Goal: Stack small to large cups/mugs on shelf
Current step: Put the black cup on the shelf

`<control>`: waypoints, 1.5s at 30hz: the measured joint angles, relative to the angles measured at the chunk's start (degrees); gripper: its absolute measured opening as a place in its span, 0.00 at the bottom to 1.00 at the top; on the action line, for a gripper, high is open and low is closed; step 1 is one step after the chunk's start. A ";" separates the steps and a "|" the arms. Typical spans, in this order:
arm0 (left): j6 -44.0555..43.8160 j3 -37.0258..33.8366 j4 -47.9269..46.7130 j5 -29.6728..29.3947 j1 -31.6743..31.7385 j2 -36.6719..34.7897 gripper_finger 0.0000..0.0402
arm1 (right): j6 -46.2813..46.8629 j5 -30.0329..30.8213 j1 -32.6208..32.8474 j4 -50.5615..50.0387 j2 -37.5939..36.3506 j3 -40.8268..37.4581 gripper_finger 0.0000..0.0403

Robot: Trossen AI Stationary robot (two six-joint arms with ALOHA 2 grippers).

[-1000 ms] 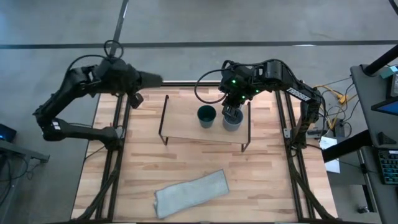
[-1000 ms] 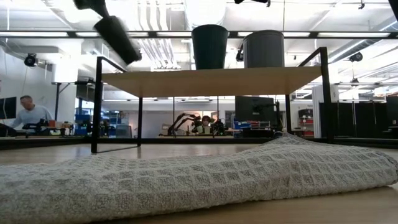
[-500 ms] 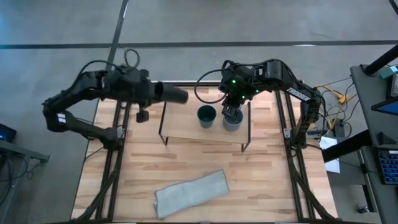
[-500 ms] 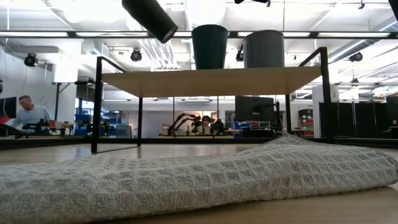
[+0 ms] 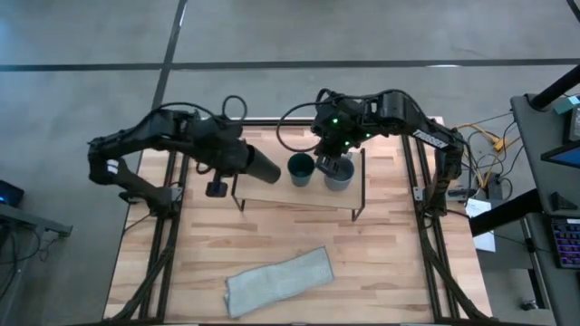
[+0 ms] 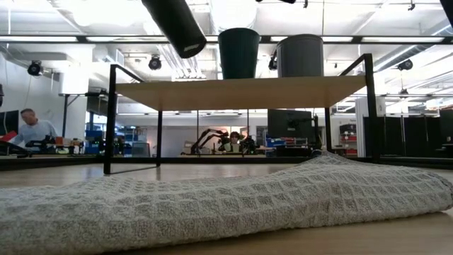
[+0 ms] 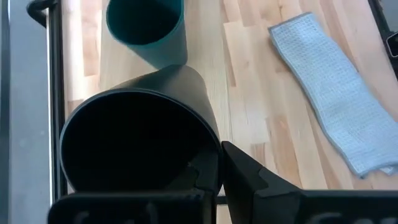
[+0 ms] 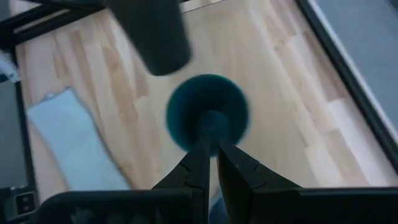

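Two cups stand side by side on the shelf (image 5: 272, 190) — the dark teal-green cup (image 5: 301, 169) and the grey-blue mug (image 5: 339, 175) to its right. The left gripper (image 5: 237, 156) clasps the taller black cup (image 5: 261, 167) and holds it tipped over in the air above the shelf's left end, just beside the teal one. The right gripper (image 5: 337, 164) hangs over the grey-blue mug with its fingers (image 8: 200, 155) nearly pressed together — they grasp nothing.

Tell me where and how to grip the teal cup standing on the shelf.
Grip the teal cup at its rim, coming straight down from above with one finger inside and one outside. It stands upright with its mouth open upward on the shelf. The grey mug stands close on one side and the black cup, held by the left gripper, nears the other, crowding a sideways approach.
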 joint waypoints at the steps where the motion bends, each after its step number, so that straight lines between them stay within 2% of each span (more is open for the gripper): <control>1: -0.02 0.88 -0.43 0.00 0.00 0.93 0.00 | -0.07 -0.56 0.29 0.29 0.38 0.00 0.06; 8: -0.19 4.54 -9.60 -3.37 0.02 7.30 0.00 | -1.65 -1.25 3.56 5.83 2.74 -0.04 0.06; 13: -0.23 4.74 -9.41 -4.83 0.06 9.34 0.00 | -2.69 -0.91 4.82 14.27 2.73 -0.47 0.05; 19: -0.22 4.93 -9.25 -4.83 0.06 10.41 0.00 | -2.91 -0.90 4.92 18.65 2.73 -1.61 0.05; 25: -0.20 4.72 -8.39 -4.83 0.06 10.52 0.00 | -0.57 -0.89 4.88 21.70 2.73 -6.61 0.05; 35: -0.20 4.71 -6.69 -4.83 0.01 10.57 0.00 | 0.01 -0.77 4.28 33.70 2.71 -14.61 0.05; 40: -0.20 4.62 -6.75 -4.83 0.00 10.57 0.00 | 0.03 2.95 3.65 35.77 2.72 -18.35 0.05; 45: -0.20 4.58 -6.64 -4.83 0.00 10.57 0.00 | 0.06 3.26 3.24 37.86 2.84 -20.67 0.06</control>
